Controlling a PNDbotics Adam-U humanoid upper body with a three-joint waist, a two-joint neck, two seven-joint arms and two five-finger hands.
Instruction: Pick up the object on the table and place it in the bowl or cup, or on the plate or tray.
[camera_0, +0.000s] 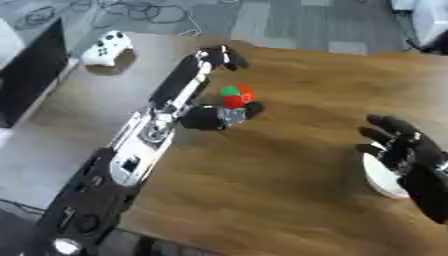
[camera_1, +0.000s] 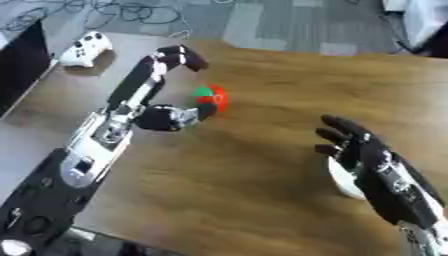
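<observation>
A small red object with a green top (camera_0: 236, 95) is seen on the wooden table (camera_0: 289, 165), inside the curve of the left hand (camera_1: 175, 59). That hand's fingers are curled over just beyond the object and its thumb (camera_1: 203, 111) is brought in on the near side; whether either touches it cannot be told, and nothing is gripped. Well apart to the right, the right hand (camera_1: 354, 142) is held with fingers spread and relaxed, and a white bowl (camera_0: 378, 175) is partly covered beneath it. A white game controller (camera_0: 107, 48) is seen beyond the left hand, further left.
</observation>
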